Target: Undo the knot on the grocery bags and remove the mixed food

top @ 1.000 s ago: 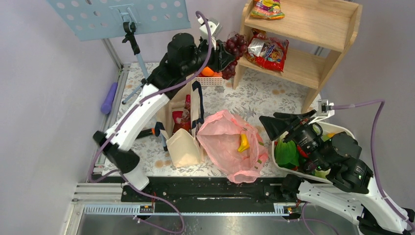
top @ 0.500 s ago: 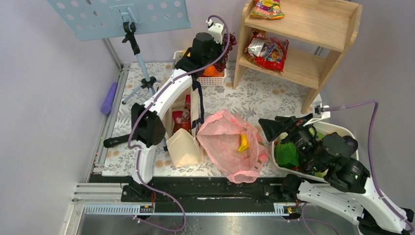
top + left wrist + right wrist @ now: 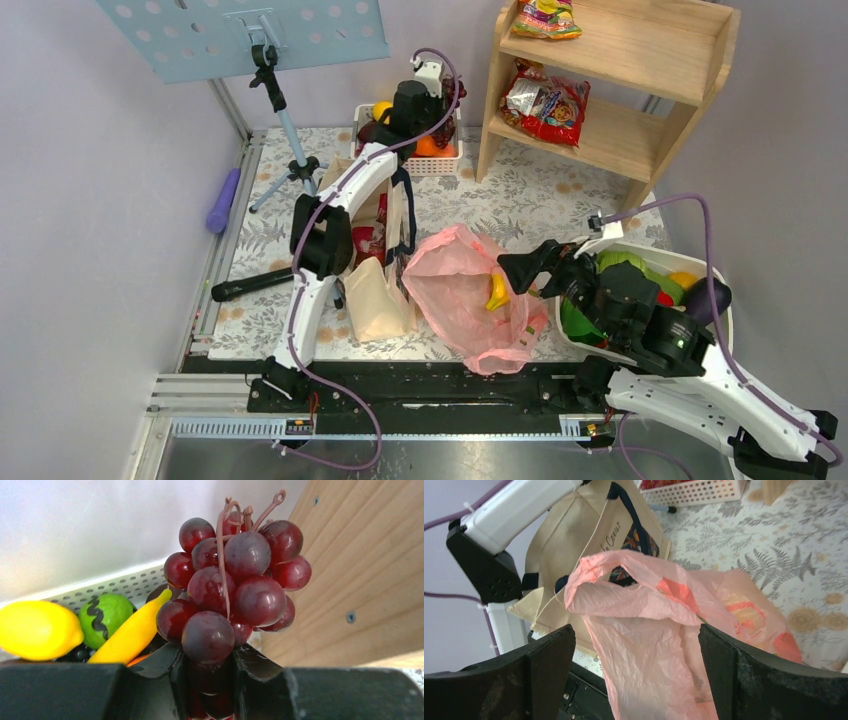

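Your left pincer is clamped on the grape bunch, just over the white basket; release it too high and it may roll out. In the middle of the surface the pink bag lies open, a banana inside. Your right pincer, spread apart, faces it and may catch only plastic.

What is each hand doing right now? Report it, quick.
Left hand: closed, holding the grape bunch.
Right hand: open, empty, facing the pink bag.
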`<action>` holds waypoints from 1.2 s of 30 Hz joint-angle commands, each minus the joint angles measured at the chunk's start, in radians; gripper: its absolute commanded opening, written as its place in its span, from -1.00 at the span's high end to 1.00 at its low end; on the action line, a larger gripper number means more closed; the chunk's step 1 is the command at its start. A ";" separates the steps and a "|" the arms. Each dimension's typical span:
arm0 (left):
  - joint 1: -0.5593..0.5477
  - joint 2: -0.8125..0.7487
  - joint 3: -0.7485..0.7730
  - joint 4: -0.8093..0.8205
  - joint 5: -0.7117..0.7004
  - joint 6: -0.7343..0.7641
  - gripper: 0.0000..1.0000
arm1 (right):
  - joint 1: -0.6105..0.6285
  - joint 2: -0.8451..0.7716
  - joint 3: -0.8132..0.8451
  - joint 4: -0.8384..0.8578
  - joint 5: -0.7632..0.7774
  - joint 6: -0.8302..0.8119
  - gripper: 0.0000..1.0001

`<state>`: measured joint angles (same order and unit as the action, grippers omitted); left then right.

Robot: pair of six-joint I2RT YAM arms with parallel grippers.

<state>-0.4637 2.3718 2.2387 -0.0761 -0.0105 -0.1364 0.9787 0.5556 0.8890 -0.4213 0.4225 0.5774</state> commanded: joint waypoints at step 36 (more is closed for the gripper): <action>0.070 0.203 0.107 0.336 -0.039 -0.170 0.10 | -0.003 0.108 -0.023 0.114 -0.091 0.011 -0.99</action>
<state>-0.4267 2.5595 2.3611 0.1295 0.0120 -0.2329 0.9787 0.6628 0.8356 -0.3462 0.3309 0.5999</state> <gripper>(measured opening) 0.406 0.993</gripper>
